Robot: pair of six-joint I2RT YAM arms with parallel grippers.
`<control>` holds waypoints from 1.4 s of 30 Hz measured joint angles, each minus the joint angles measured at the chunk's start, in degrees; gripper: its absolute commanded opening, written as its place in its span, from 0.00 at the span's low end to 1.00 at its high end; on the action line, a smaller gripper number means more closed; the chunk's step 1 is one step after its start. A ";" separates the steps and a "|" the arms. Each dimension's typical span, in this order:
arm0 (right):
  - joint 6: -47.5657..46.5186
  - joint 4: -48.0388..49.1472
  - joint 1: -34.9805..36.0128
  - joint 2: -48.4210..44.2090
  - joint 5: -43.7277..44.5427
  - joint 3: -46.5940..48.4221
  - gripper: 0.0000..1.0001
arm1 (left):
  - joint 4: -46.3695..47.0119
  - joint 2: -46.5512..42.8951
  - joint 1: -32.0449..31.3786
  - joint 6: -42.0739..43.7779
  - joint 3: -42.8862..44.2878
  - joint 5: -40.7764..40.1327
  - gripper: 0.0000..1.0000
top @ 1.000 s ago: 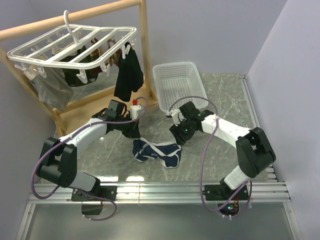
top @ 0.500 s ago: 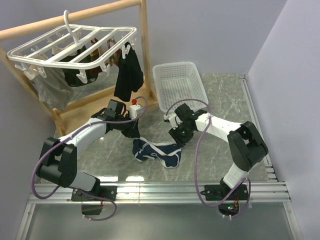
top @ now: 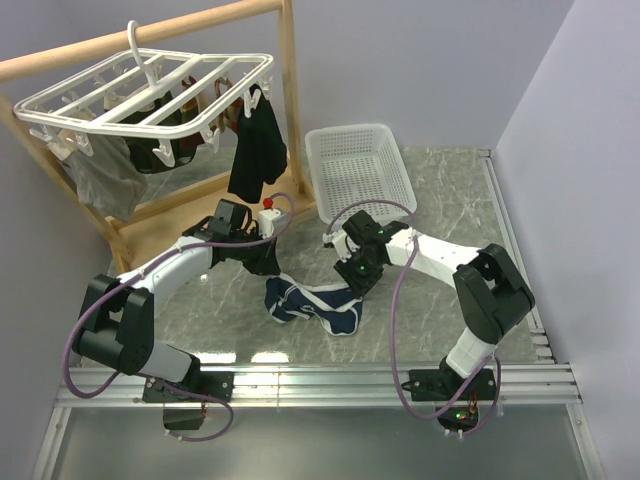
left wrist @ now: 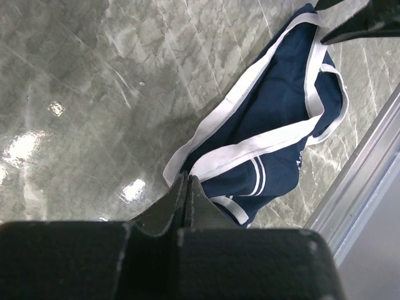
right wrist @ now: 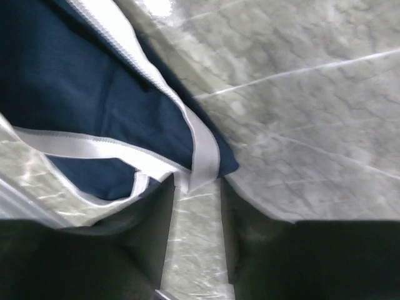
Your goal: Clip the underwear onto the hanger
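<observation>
Gleaming grey marble tabletop (top: pixel 450 190) (underwear (top: pixel 315 305) lying crumpled); lilac walls (top: pixel 420 60) behind.

In the right wrist view the underwear (right wrist: pixel 81 94) runs off the top and left edges. In the left wrist view its near corner vanishes behind the left gripper (left wrist: pixel 186 187). From above, the right gripper (top: pixel 352 286) hides its jaws under its wrist. The hanger (top: pixel 150 88) carries clips too small to read, and its grid partly covers the dark garments (top: pixel 165 150).

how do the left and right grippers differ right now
The left gripper has its fingers shut, pinching the underwear at a trim corner. The right gripper has its fingers apart, straddling a white trim strip without clamping it. Both sit low, at opposite ends of the underwear.
</observation>
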 measured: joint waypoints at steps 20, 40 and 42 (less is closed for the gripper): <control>0.31 -4.72 -5.44 -10.27 3.43 4.09 0.00 | -2.89 -11.04 1.31 11.50 2.60 -1.75 0.00; -12.50 -23.89 -3.63 -34.47 -17.70 6.73 0.00 | -25.46 -44.96 1.29 20.61 7.43 6.73 0.00; -12.66 -24.41 -3.63 -32.11 -18.51 7.67 0.00 | -25.64 -44.15 1.29 20.11 8.02 6.67 0.00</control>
